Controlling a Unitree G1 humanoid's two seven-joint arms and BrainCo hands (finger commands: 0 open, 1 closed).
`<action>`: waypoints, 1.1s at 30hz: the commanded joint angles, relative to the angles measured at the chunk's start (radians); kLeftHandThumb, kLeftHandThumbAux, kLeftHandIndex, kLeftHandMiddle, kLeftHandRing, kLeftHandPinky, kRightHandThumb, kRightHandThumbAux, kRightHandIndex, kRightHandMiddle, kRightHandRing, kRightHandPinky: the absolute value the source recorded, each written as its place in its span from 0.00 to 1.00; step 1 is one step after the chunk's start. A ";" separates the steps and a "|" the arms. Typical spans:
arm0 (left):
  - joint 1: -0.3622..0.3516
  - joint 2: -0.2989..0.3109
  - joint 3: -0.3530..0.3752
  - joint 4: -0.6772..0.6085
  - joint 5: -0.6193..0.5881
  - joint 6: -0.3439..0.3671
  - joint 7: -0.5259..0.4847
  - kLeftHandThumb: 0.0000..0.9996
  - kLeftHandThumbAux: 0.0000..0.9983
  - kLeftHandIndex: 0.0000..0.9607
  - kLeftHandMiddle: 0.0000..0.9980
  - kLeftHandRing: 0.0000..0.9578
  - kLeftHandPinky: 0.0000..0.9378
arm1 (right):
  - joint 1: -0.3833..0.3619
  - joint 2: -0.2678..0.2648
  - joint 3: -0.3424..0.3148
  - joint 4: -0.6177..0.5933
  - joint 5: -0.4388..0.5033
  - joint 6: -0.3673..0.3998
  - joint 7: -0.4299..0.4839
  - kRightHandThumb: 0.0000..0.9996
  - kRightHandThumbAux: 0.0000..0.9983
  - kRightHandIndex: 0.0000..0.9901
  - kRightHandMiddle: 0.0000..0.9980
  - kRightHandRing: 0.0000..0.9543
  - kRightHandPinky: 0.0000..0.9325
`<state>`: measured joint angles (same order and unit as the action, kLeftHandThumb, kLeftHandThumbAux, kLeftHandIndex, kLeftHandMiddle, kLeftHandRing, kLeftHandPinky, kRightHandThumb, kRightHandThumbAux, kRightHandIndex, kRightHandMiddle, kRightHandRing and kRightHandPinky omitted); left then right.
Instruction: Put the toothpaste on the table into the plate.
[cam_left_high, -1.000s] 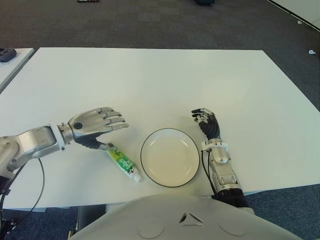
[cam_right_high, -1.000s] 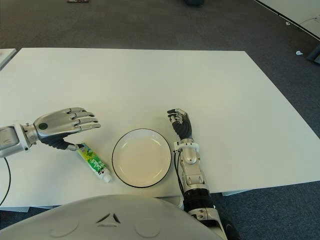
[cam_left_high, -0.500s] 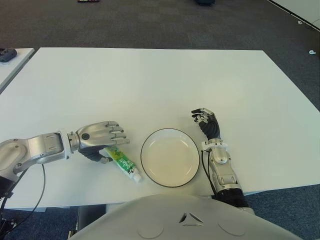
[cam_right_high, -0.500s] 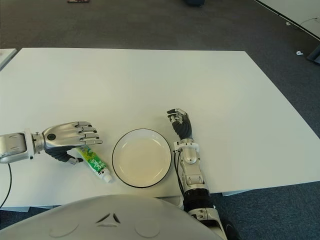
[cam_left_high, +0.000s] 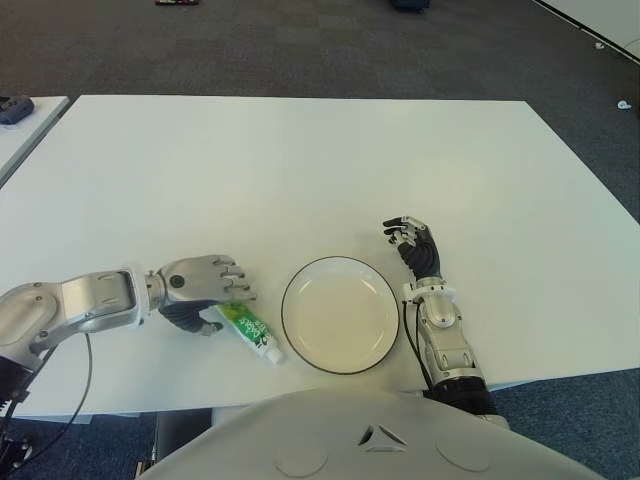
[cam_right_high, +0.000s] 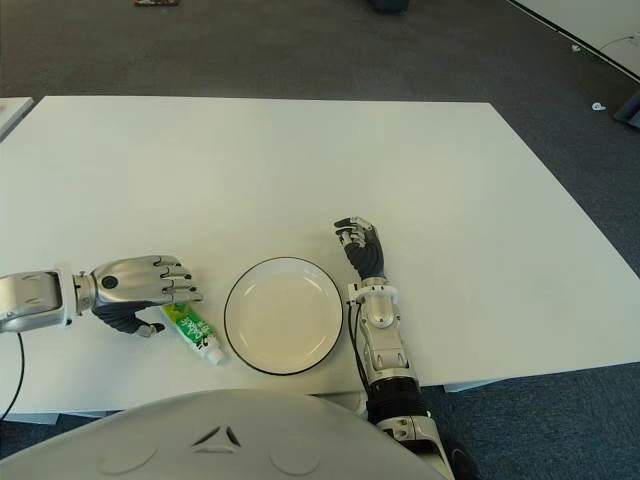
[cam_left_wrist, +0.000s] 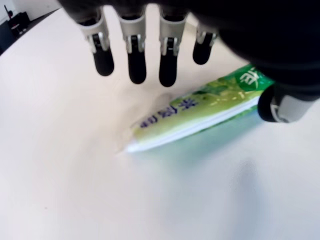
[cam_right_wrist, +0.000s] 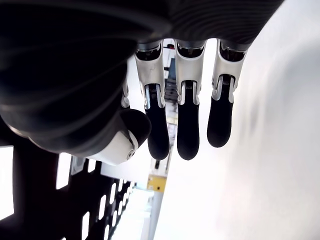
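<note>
- The toothpaste, a green and white tube, lies flat on the white table, just left of the plate and outside it.
- The left robot hand hovers low over the tube's far end, fingers spread above it and thumb beside it, not clamped.
- The right robot hand shows just right of the plate, fingers half curled, holding nothing.
</note>
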<state>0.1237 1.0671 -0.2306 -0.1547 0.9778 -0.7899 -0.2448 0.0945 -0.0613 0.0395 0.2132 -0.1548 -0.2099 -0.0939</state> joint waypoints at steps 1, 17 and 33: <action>0.006 -0.002 -0.026 0.002 -0.031 0.012 -0.071 0.44 0.34 0.08 0.17 0.15 0.17 | 0.000 -0.002 -0.004 -0.008 -0.003 0.007 -0.004 0.71 0.74 0.42 0.40 0.41 0.44; 0.011 -0.003 -0.057 -0.058 -0.052 0.057 -0.228 0.37 0.31 0.02 0.10 0.08 0.12 | -0.002 -0.002 -0.006 -0.008 0.004 0.004 0.001 0.71 0.74 0.42 0.40 0.41 0.45; -0.038 -0.065 -0.137 0.006 0.035 0.089 -0.215 0.39 0.31 0.06 0.12 0.10 0.13 | 0.002 0.000 -0.009 -0.015 0.003 0.000 -0.003 0.71 0.74 0.42 0.41 0.42 0.45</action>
<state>0.0625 1.0352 -0.3161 -0.2109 0.9380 -0.7131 -0.4613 0.0957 -0.0615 0.0349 0.1985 -0.1542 -0.2098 -0.0941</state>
